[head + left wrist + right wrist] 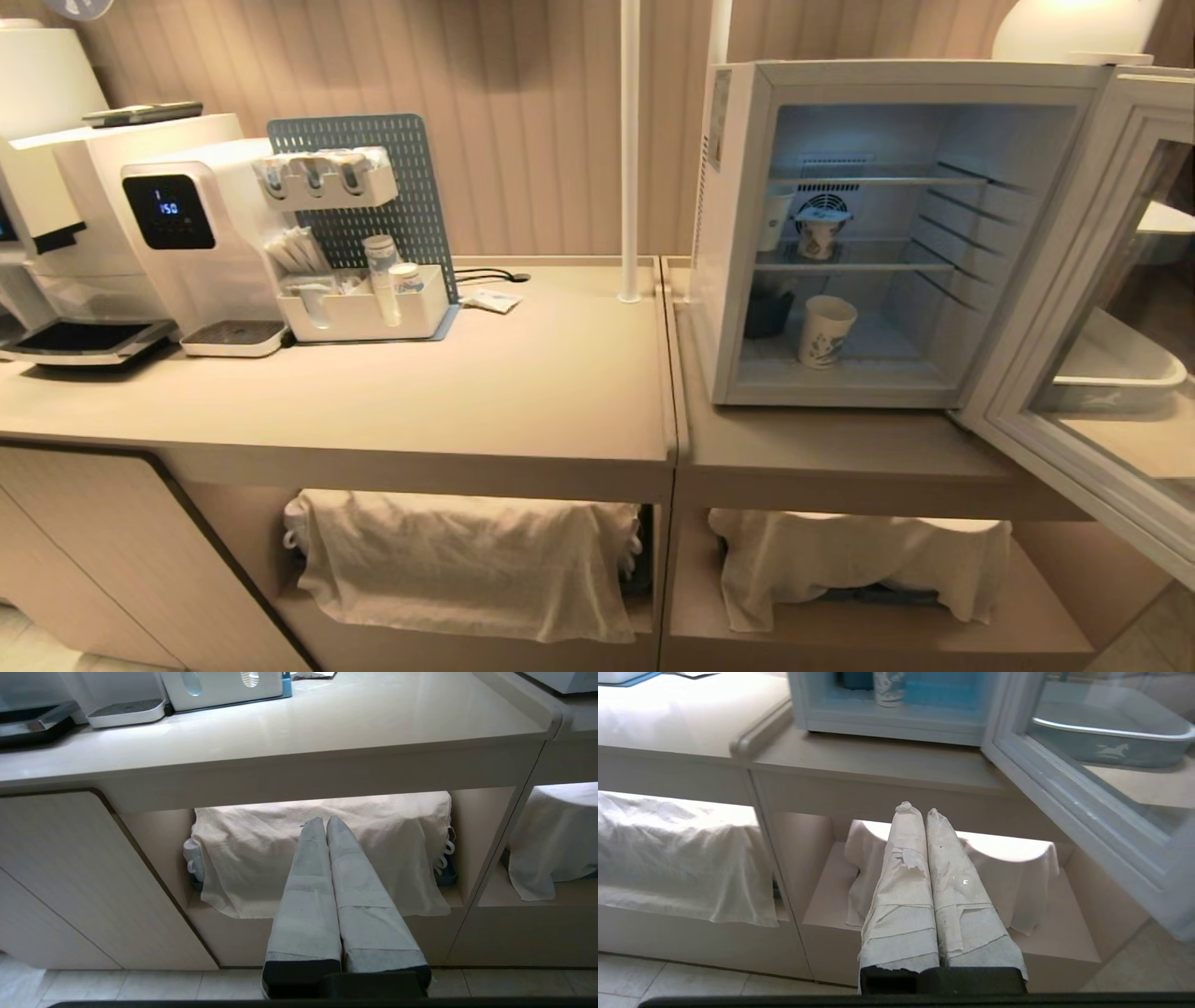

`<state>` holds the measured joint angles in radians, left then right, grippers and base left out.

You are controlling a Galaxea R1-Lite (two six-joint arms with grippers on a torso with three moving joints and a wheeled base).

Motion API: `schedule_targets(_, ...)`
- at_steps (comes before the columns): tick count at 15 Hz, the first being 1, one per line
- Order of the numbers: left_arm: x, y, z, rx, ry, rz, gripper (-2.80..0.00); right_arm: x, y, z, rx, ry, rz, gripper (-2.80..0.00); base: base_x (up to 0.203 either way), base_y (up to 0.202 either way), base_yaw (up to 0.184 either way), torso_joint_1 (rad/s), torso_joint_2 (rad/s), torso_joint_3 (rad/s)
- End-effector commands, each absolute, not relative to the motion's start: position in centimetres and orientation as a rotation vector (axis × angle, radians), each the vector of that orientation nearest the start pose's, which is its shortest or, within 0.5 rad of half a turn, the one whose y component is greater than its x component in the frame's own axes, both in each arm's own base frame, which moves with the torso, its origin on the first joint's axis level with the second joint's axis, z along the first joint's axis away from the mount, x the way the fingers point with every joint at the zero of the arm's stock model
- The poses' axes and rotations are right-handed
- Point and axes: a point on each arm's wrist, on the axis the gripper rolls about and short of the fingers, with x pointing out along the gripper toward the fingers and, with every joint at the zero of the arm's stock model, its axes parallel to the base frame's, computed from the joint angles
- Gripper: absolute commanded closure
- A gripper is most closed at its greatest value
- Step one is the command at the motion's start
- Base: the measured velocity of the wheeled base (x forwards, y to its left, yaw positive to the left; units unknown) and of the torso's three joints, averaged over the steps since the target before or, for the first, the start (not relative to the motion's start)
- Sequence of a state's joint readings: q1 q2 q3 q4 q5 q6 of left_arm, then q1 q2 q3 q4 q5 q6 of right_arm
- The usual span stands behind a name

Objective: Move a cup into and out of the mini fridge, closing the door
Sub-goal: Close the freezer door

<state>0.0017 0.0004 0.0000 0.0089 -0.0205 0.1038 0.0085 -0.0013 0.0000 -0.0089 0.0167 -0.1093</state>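
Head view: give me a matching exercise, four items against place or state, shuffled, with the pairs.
Items
1. cup
2. door
3. water dispenser
4. left gripper

Place or state
A. swung open, on the fridge's right
B. shut, low in front of the cloth-draped shelf
C. upright on the mini fridge floor
D. on the counter, far left

Pairs: 1-C, 2-A, 3-D, 4-B

our left gripper (325, 823) and right gripper (920, 811) hang low, fingers pressed together, holding nothing.
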Motion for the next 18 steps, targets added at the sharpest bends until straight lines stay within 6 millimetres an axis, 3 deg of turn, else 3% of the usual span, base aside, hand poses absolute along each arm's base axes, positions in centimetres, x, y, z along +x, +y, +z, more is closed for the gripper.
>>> schedule_targets(1, -2.27, -0.05, 7.46, 0.104, 0.010, -0.020, 0.00, -2.27, 0.02, 7.60, -0.110, -0.009, 0.024, 0.00, 0.000, -0.203, -0.001, 0.002, 0.00, 0.002)
schedule_targets(12, -2.28, -0.06, 7.45, 0.112, 0.008, -0.025, 0.00, -2.27, 0.02, 7.60, -0.110, -0.009, 0.024, 0.00, 0.000, -0.189, 0.001, 0.002, 0.00, 0.003)
schedule_targets(18, -2.28, -0.05, 7.45, 0.109, 0.008, -0.018, 0.00, -2.27, 0.02, 7.60, -0.110, -0.009, 0.024, 0.00, 0.000, -0.016, 0.000, 0.000, 0.00, 0.000)
